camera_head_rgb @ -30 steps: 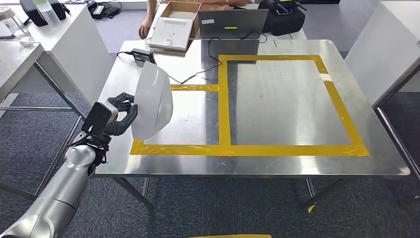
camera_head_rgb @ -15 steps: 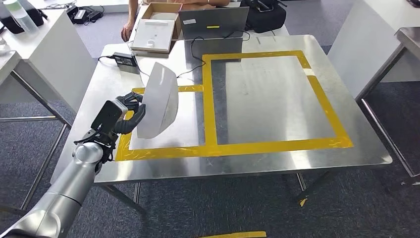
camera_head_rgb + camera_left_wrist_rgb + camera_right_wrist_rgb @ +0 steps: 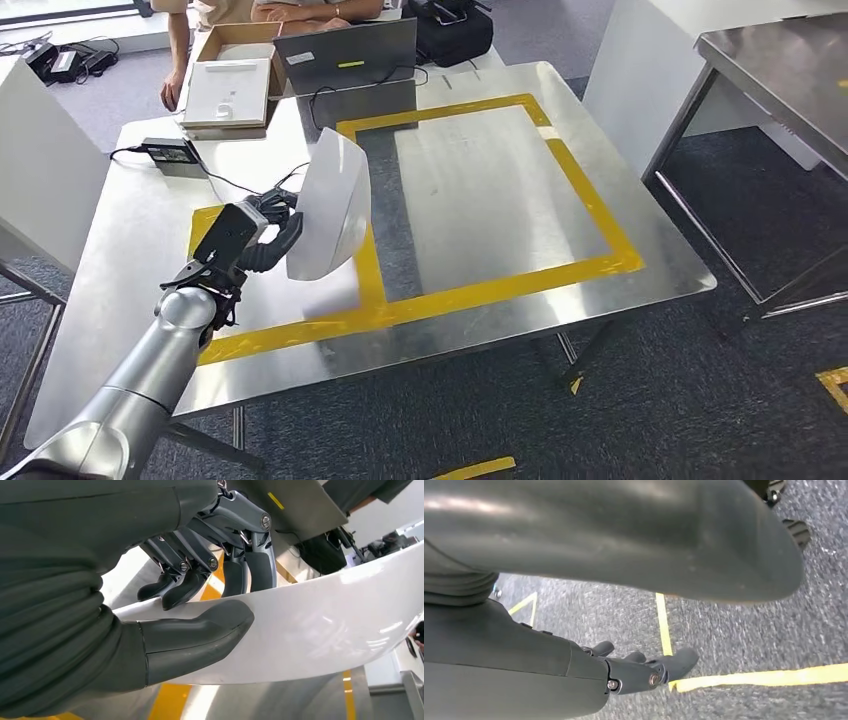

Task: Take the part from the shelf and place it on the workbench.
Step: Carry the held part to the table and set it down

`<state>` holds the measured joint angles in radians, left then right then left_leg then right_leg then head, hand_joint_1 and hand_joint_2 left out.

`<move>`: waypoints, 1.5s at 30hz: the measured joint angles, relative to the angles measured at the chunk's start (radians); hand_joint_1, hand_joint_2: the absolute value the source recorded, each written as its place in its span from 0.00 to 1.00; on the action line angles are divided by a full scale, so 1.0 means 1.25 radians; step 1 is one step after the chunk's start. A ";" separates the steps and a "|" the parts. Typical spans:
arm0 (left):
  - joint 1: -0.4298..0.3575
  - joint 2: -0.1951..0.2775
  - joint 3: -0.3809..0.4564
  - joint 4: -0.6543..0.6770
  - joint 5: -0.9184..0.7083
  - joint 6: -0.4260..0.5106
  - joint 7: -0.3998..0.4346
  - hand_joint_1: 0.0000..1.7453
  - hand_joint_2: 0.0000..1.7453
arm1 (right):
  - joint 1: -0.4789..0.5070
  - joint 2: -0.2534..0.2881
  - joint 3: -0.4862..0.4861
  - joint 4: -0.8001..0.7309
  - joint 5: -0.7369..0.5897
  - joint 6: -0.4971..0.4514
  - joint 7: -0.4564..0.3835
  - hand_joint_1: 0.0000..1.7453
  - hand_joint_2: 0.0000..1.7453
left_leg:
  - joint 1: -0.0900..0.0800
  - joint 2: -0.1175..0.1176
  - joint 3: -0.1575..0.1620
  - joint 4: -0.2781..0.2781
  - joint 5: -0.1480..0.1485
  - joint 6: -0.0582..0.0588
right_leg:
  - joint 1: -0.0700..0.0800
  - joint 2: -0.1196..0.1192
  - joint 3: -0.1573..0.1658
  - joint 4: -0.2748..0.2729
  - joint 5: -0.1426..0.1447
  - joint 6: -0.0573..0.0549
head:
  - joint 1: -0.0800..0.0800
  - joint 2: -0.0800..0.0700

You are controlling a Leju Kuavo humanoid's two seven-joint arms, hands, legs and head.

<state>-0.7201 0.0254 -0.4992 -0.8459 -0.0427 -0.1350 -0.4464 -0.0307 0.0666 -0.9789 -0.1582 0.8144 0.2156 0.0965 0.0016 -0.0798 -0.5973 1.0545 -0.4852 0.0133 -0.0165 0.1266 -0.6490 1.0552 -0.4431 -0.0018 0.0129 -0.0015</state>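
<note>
My left hand (image 3: 262,235) grips a white curved shell part (image 3: 330,205) by its edge and holds it upright above the steel workbench (image 3: 130,260). The part hangs over the left side of the yellow tape frame (image 3: 590,215), near the tape line that splits it. In the left wrist view the thumb (image 3: 200,630) presses on one face of the white part (image 3: 320,625) and the dark fingers (image 3: 235,575) curl over the other face. My right hand (image 3: 639,667) hangs above grey carpet with yellow floor tape, and nothing is in it.
At the bench's far edge stand a laptop (image 3: 345,60), a cardboard box with a white tray (image 3: 228,90) and a power adapter (image 3: 170,155) with its cable. A person (image 3: 260,10) sits behind them. Another steel table (image 3: 780,60) stands at the right.
The whole picture has shifted, so the camera has turned. My left hand has carried the white part farther over the bench, toward the tape line that splits the frame.
</note>
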 joint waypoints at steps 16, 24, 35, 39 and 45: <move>-0.050 0.000 -0.020 0.096 -0.198 0.194 0.078 1.00 1.00 | 0.002 0.001 -0.006 0.001 0.002 -0.011 -0.013 0.00 0.00 | -0.003 0.083 0.015 -0.007 -0.007 -0.001 | -0.003 -0.102 0.011 -0.007 -0.003 0.018 | 0.007 0.000; -0.140 0.052 -0.116 0.336 -0.409 0.372 0.243 1.00 1.00 | 0.005 0.001 -0.007 0.001 0.016 -0.015 -0.011 0.00 0.00 | -0.003 0.085 0.024 -0.024 0.000 -0.014 | -0.002 -0.098 0.011 -0.007 -0.004 0.007 | 0.007 0.000; -0.153 0.111 -0.176 0.437 -0.469 0.342 0.331 1.00 1.00 | 0.005 0.000 -0.007 0.001 0.026 -0.014 -0.012 0.00 0.00 | -0.003 0.084 0.025 -0.024 0.000 -0.019 | -0.001 -0.099 0.014 -0.008 -0.004 0.007 | 0.008 0.000; -0.153 0.124 -0.179 0.446 -0.470 0.351 0.318 1.00 1.00 | 0.005 0.000 -0.007 0.001 0.028 -0.014 -0.011 0.00 0.00 | -0.004 0.083 0.026 -0.023 0.000 -0.019 | -0.002 -0.099 0.016 -0.008 -0.003 0.007 | 0.008 0.000; -0.151 0.127 -0.179 0.453 -0.483 0.388 0.300 1.00 1.00 | 0.005 0.000 -0.007 0.001 0.031 -0.014 -0.012 0.00 0.00 | -0.004 0.083 0.025 -0.022 0.000 -0.018 | -0.002 -0.099 0.017 -0.009 -0.003 0.008 | 0.008 0.000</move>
<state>-0.9090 0.1843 -0.7233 -0.2795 -0.6459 0.3496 -0.0713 -0.0245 0.0671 -0.9873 -0.1572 0.8531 0.1982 0.0816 -0.0034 0.0236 -0.5657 1.0267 -0.4856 -0.0098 -0.0191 0.0026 -0.6282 1.0442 -0.4469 0.0080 0.0225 -0.0015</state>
